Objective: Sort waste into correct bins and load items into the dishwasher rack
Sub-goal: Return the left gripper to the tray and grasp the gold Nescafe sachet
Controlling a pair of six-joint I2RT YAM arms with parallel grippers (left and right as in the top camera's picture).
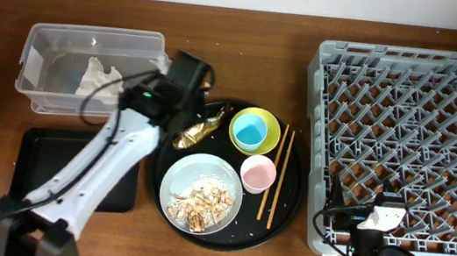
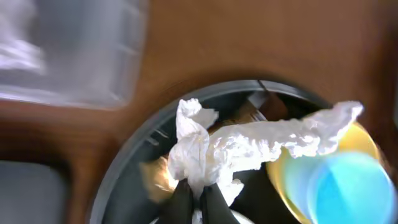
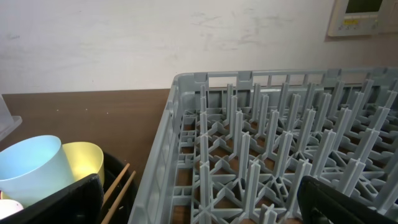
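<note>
In the left wrist view my left gripper [image 2: 198,198] is shut on a crumpled white napkin [image 2: 211,146], pinching it over the round black tray [image 2: 121,165]. The gold wrapper [image 1: 197,128] lies on that tray just below my left gripper [image 1: 189,74]. A blue cup [image 1: 250,132] stands inside the yellow-green bowl [image 1: 271,127]. The pink cup [image 1: 258,173], the plate [image 1: 182,178] with rice and brown scraps [image 1: 201,202], and the chopsticks [image 1: 275,174] share the tray. My right gripper [image 3: 199,211] is open and empty at the near edge of the grey rack [image 1: 416,144].
The clear tub [image 1: 45,42] at the back left holds another white napkin [image 1: 98,77]. The shallow black rectangular tray [image 1: 46,166] lies in front of it, partly under my left arm. A pale wall runs behind the table.
</note>
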